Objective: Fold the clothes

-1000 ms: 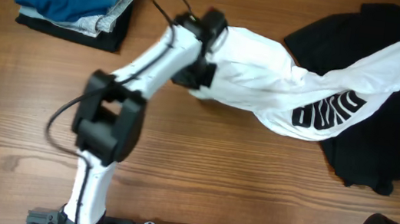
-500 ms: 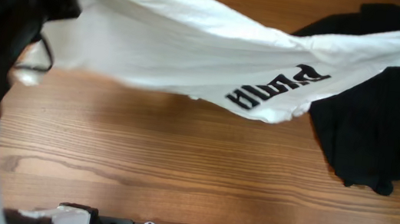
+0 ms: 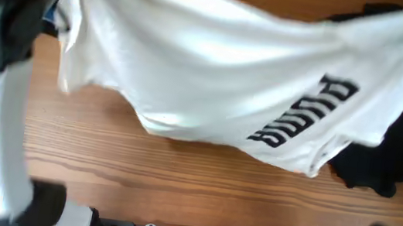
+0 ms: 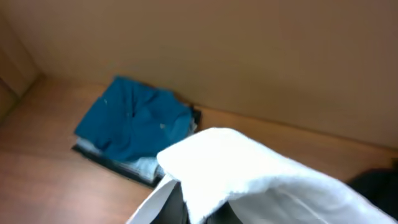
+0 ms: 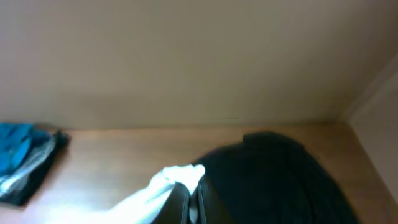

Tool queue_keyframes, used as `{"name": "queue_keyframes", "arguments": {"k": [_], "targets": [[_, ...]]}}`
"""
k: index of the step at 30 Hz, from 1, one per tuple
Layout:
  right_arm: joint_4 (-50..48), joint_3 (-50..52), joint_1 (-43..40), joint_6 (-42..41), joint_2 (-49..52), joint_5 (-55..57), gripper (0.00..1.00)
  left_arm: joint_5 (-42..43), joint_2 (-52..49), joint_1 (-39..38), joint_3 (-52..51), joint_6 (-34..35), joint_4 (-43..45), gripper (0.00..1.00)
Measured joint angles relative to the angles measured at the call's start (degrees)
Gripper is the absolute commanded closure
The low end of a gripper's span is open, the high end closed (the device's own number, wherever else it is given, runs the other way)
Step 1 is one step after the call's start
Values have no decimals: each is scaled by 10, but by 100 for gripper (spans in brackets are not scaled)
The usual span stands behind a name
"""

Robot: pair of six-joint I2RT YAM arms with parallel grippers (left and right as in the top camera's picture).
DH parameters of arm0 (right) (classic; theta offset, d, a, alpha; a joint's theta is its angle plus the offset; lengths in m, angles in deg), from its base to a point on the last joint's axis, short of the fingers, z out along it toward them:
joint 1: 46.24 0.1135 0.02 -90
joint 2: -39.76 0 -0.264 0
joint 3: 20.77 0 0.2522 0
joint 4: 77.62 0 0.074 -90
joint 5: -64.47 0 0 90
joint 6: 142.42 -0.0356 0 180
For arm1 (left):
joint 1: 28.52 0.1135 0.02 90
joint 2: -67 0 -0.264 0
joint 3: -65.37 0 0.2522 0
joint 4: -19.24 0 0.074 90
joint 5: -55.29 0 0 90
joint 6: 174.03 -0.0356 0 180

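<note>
**White shirt strung between both my pincers, up off the table**

I hold the white shirt (image 3: pixel 215 68) by two edges so that it hangs spread in the air. I judge this lets the wrinkles drop out before I lay it flat to fold. My left pincer (image 4: pixel 185 202) is clamped tight on a bunch of its cloth, at about ten o'clock in the overhead view. My right pincer (image 5: pixel 191 198) is pinched tight on another edge, toward two o'clock. The shirt's black lettering sits toward three o'clock. The black garment (image 3: pixel 386 165) lies below at three o'clock, not yet folded. The folded stack (image 4: pixel 134 130) rests on the table (image 3: pixel 175 191), probably kept aside from the working middle.
</note>
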Motion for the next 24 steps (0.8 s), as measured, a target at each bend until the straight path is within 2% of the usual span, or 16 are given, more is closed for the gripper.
{"name": "queue_keyframes", "arguments": {"k": [1,3,5,6,8,11,13,15,21,24], "targets": [[-60,5,5,-3,43,-5,96,0,-37,5,-2,-6,34,96],[-232,14,34,-12,118,-12,96,0,-103,10,-5,-31,167,96],[-335,18,57,-20,141,-12,96,1,-134,11,-9,-47,259,96],[-374,18,71,-30,143,-14,96,3,-148,9,-10,-56,324,96],[-427,-3,89,-45,142,-17,96,3,-146,2,-9,-68,376,96],[-439,-58,92,-54,140,-19,96,5,-130,-21,-2,-93,398,96],[-430,-67,92,-53,136,-19,96,7,-123,-23,2,-99,365,96],[-368,-73,92,-38,131,-19,96,7,-122,-18,3,-102,317,96],[-14,-68,92,23,141,-21,96,9,-122,23,4,-92,2,96],[70,-65,92,36,145,-21,96,20,-122,30,4,-78,-99,96]]}}
